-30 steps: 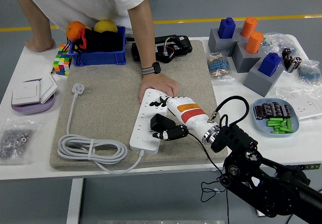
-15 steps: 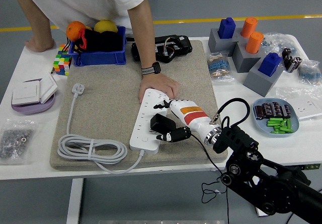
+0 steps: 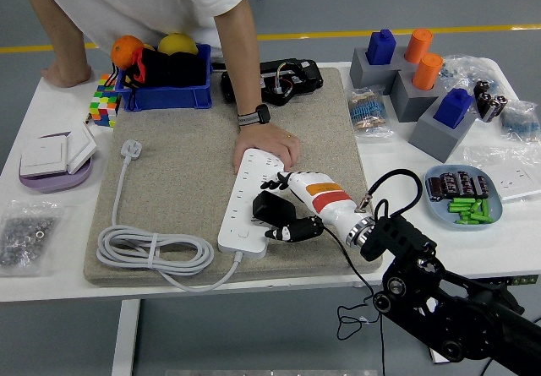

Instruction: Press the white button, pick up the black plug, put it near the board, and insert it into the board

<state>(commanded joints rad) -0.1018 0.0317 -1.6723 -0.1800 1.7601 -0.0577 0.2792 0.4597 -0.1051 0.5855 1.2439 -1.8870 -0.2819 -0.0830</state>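
A white power strip (image 3: pixel 243 217) lies on a beige mat (image 3: pixel 186 173), its cable end towards me. The black plug (image 3: pixel 267 208) stands on the strip's near half. My right hand (image 3: pixel 282 209), white with black fingers, reaches in from the lower right and is curled around the plug, fingers on its far side and thumb on its near side. A person's hand (image 3: pixel 269 146) presses down on the strip's far end. The left arm is out of view.
The strip's white cable (image 3: pixel 156 249) lies coiled at the mat's near left, its white plug (image 3: pixel 131 149) further back. A blue bin (image 3: pixel 165 89), a colour cube (image 3: pixel 103 106) and a black device (image 3: pixel 275 79) stand behind. A blue dish (image 3: pixel 463 194) and grey blocks (image 3: pixel 406 80) are right.
My right wrist has shifted slightly down and to the right, and the fingers have closed tighter around the plug. The plug, the strip and the person's hand stay put.
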